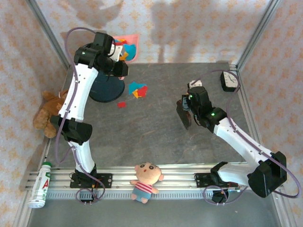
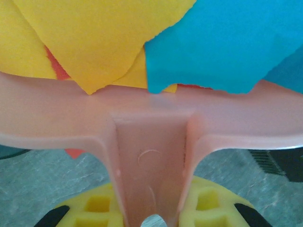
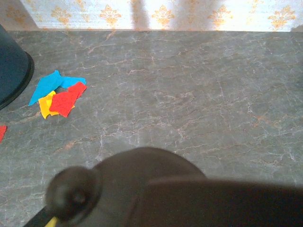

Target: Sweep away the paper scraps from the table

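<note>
My left gripper is raised at the back left, shut on the handle of a pink dustpan. Its yellow pads squeeze the pink handle from both sides. Yellow, blue and red paper scraps lie in the pan. More paper scraps lie in a small heap on the grey table, with one red scrap nearby. The heap lies far left of my right gripper, which is shut on a dark rounded tool above mid-table.
A dark round bin stands just left of the heap, its side at the frame's edge. A teddy bear, a bottle and a doll line the left and front edges. A white device sits back right.
</note>
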`<state>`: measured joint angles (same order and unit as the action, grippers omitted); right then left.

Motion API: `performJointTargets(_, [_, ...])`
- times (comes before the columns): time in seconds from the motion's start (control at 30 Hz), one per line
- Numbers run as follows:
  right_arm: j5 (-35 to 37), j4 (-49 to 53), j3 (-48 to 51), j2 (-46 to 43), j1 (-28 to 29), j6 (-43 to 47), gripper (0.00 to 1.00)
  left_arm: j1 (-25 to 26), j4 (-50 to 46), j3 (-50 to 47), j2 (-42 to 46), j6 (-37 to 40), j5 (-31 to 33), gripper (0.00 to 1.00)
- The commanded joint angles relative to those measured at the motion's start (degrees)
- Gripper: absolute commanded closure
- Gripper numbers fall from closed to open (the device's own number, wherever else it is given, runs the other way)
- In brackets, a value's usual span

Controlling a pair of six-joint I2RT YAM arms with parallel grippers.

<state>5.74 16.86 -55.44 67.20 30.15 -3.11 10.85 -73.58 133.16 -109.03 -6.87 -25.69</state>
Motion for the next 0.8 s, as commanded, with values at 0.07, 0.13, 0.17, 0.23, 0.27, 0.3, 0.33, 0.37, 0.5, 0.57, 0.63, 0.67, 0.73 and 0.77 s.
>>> performJointTargets(0.07, [-0.02, -0.23, 0.60, -0.62, -0.27, -1.18, 1.00, -4.17, 6.05, -0.75, 0.87, -5.85, -7.55, 1.00])
performJointTargets(0.13, [-0.12, -0.16, 0.64, -0.40, -0.36, -1.28, 1.00, -5.57, 7.90, -1.86, 1.34, -7.38, -9.95, 1.00])
performJointTargets(0.17, [-0.24, -0.25, 0.68, -0.19, -0.36, -1.35, 1.00, -6.39, 9.06, -2.52, 1.44, -8.32, -11.51, 1.00])
performJointTargets(0.23, [-0.37, -0.16, 0.68, 0.08, -0.36, -1.52, 1.00, -7.80, 11.04, -3.62, 1.47, -10.29, -14.28, 1.00])
performJointTargets(0.27, [-0.51, -0.22, 0.64, 0.26, -0.34, -1.61, 1.00, -8.34, 11.76, -4.11, 1.46, -11.10, -15.32, 1.00])
performJointTargets(0.3, [-0.66, -0.24, 0.60, 0.30, -0.36, -1.57, 1.00, -8.82, 12.33, -4.38, 1.46, -11.75, -15.88, 1.00])
performJointTargets(0.33, [-0.80, -0.18, 0.55, 0.30, -0.31, -1.72, 1.00, -9.13, 12.87, -4.78, 1.46, -12.24, -16.33, 1.00])
performJointTargets(0.37, [-0.90, -0.23, 0.51, 0.30, -0.36, -1.77, 1.00, -9.56, 13.67, -5.27, 1.51, -12.85, -16.95, 1.00])
performJointTargets(0.5, [-0.99, -0.43, 0.59, 0.30, -0.35, -1.88, 1.00, -11.34, 19.54, -9.45, 2.60, -17.42, -20.67, 1.00])
performJointTargets(0.57, [-1.09, -0.31, 0.60, 0.30, -0.36, -1.97, 1.00, -12.20, 24.06, -12.69, 3.76, -20.42, -22.51, 1.00])
performJointTargets(0.63, [-1.17, -0.27, 0.68, 0.30, -0.36, -2.05, 1.00, -12.97, 27.63, -15.33, 4.64, -23.19, -24.12, 1.00])
performJointTargets(0.67, [-1.21, -0.32, 0.67, 0.30, -0.35, -2.06, 1.00, -13.30, 29.40, -16.41, 4.96, -24.78, -24.87, 1.00])
performJointTargets(0.73, [-1.26, -0.25, 0.68, 1.61, -0.36, -2.13, 1.00, -13.96, 32.04, -18.06, 5.55, -27.15, -25.81, 1.00])
performJointTargets(0.77, [-1.26, -0.25, 0.68, 1.62, -0.36, -2.09, 1.00, -14.29, 33.69, -19.11, 5.82, -28.49, -26.43, 1.00])
